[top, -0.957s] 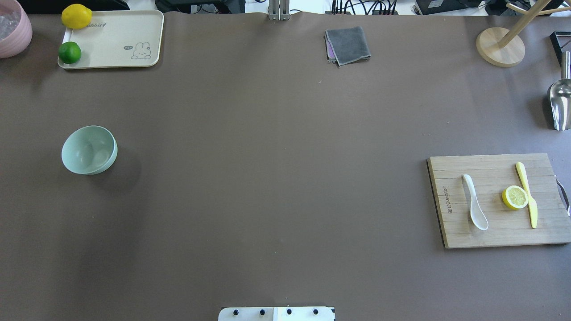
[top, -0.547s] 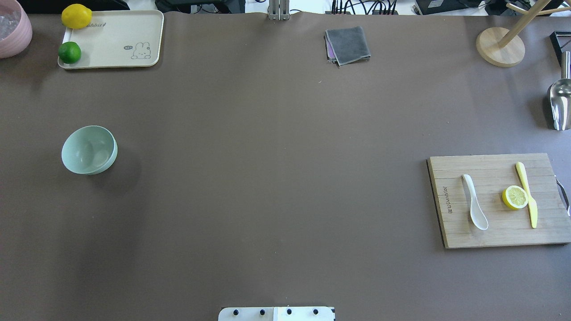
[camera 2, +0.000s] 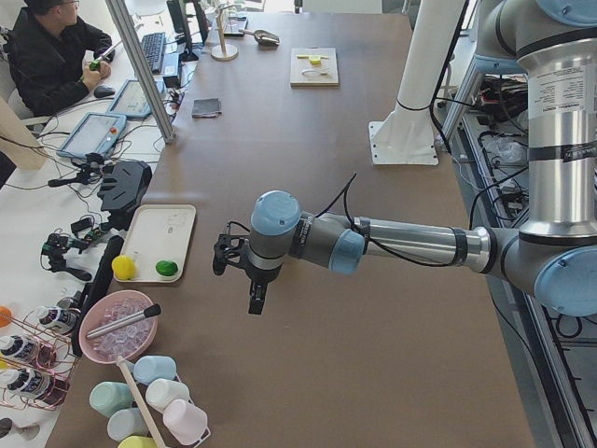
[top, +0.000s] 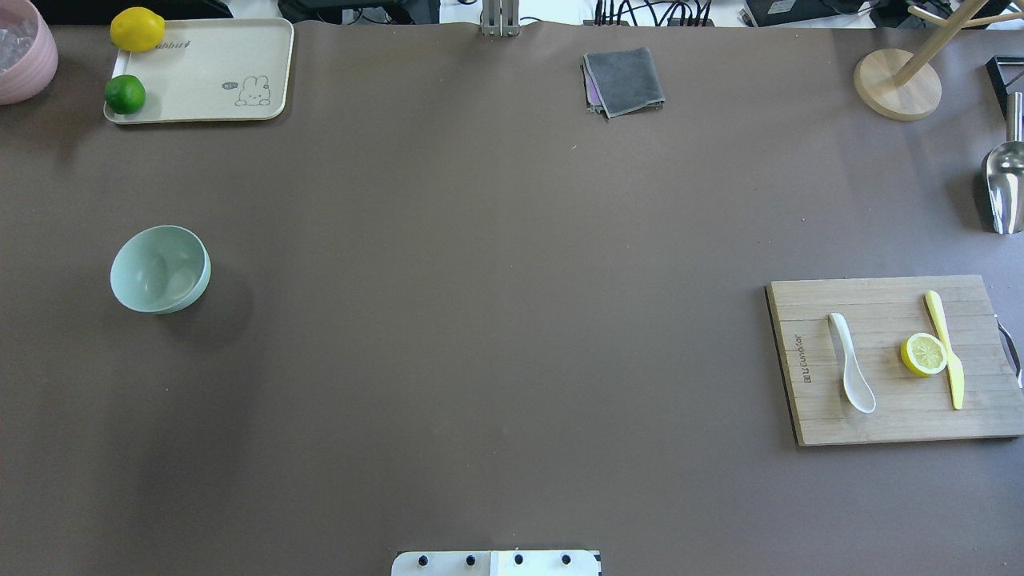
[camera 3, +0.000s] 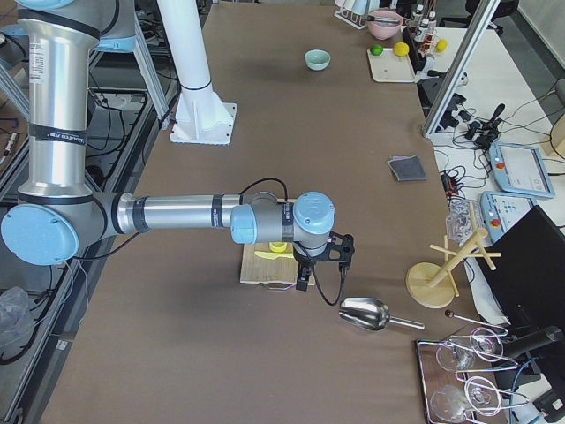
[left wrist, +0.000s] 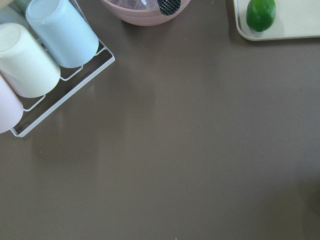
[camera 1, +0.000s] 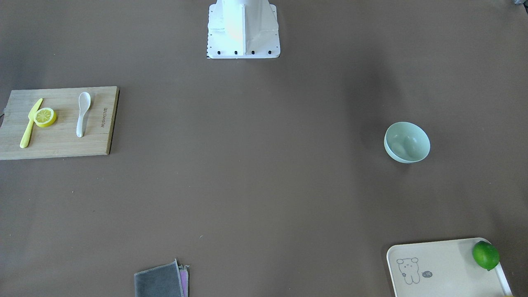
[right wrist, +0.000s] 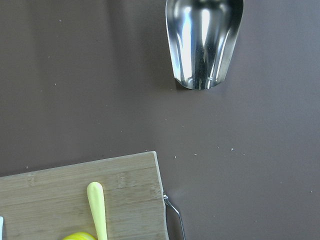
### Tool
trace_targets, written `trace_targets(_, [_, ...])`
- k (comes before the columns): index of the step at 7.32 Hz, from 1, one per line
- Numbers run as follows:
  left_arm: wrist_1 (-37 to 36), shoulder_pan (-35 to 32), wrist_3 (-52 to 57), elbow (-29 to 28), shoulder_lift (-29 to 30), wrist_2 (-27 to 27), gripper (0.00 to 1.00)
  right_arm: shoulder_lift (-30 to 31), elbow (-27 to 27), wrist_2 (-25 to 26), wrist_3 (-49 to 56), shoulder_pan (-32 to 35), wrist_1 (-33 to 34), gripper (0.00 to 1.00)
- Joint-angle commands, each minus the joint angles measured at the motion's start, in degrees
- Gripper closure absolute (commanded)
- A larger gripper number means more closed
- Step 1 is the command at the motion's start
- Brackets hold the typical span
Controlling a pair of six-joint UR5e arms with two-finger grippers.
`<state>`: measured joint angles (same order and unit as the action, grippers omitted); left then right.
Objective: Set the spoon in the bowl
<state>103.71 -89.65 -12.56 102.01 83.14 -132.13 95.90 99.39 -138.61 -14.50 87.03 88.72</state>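
The white spoon (top: 850,362) lies on a wooden cutting board (top: 888,420) at the table's right, scoop toward the robot; it also shows in the front-facing view (camera 1: 82,113). The mint-green bowl (top: 160,269) stands upright and empty at the left, also in the front-facing view (camera 1: 407,142). Neither gripper shows in the overhead or front-facing views. The left gripper (camera 2: 241,273) hovers over the table's left end, past the bowl. The right gripper (camera 3: 322,262) hovers by the board's outer edge. I cannot tell whether either is open or shut.
A lemon half (top: 924,354) and a yellow knife (top: 946,350) lie on the board beside the spoon. A metal scoop (right wrist: 202,40) lies beyond the board. A cream tray (top: 208,72) holds a lime (top: 125,94) and a lemon (top: 137,30). A grey cloth (top: 624,81) lies at the back.
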Motion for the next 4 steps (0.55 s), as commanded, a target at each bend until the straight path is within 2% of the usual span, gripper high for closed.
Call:
trace_targets(1, [0.0, 0.0, 0.1, 0.1, 0.1, -0.1, 0.02, -0.1, -0.2, -0.1, 0.0, 0.0, 0.0, 0.0])
trace_targets(4, [0.2, 0.0, 0.1, -0.1, 0.0, -0.1, 0.02, -0.1, -0.2, -0.1, 0.1, 0.0, 0.0, 0.0])
